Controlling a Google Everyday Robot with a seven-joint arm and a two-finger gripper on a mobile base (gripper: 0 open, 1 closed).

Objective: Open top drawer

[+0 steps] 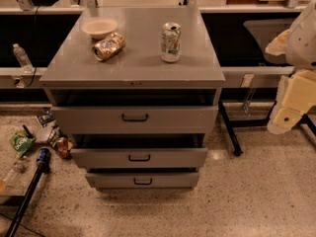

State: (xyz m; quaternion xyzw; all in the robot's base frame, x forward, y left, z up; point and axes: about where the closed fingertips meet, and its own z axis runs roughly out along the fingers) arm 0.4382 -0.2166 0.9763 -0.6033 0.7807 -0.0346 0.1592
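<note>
The top drawer (134, 119) is the widest of three grey drawers in a grey cabinet at the centre of the camera view. It has a small dark bar handle (135, 117) mid-front. Its front stands out from the cabinet, with a dark gap showing above it under the cabinet top. The narrower middle drawer (139, 158) and the narrowest bottom drawer (143, 180) sit below it, each with a dark gap above its front. My gripper (286, 115), cream-coloured, hangs at the far right edge, well to the right of the drawers and touching nothing.
On the cabinet top (133, 65) stand a white bowl (99, 27), a can lying on its side (109, 46) and an upright can (171, 42). Litter (20, 143) and a black pole (27, 196) lie on the floor at left. A black stand leg (229, 132) is at right.
</note>
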